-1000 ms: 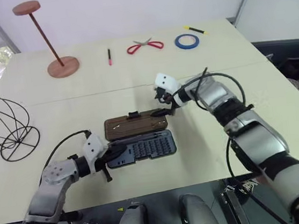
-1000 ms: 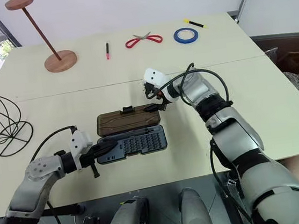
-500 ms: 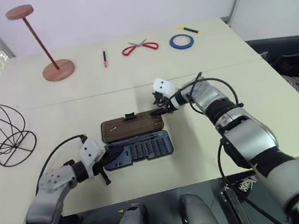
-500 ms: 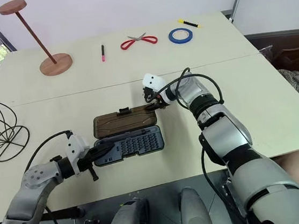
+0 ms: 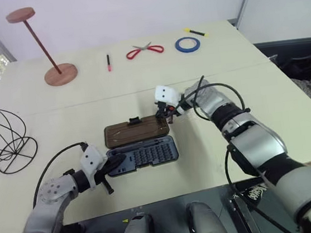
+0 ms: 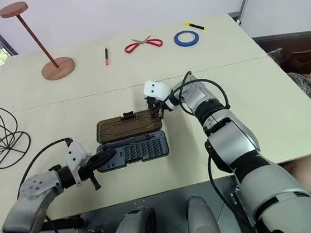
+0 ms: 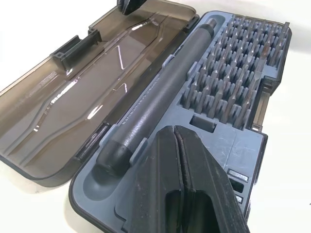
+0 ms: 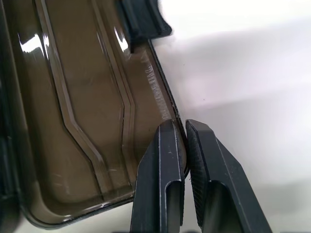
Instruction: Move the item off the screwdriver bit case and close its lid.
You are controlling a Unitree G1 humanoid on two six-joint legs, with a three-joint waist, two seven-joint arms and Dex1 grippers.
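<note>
Lid lies flat open on the desk behind the bit case, long axis crosswise, its right edge pinched by the right end effector; left end effector closed.

The dark grey screwdriver bit case lies open and flat, rows of bits and a driver handle showing. Its smoky-brown lid lies folded back flat just beyond it. The wire-hoop sphere stands well left of the case.
</note>
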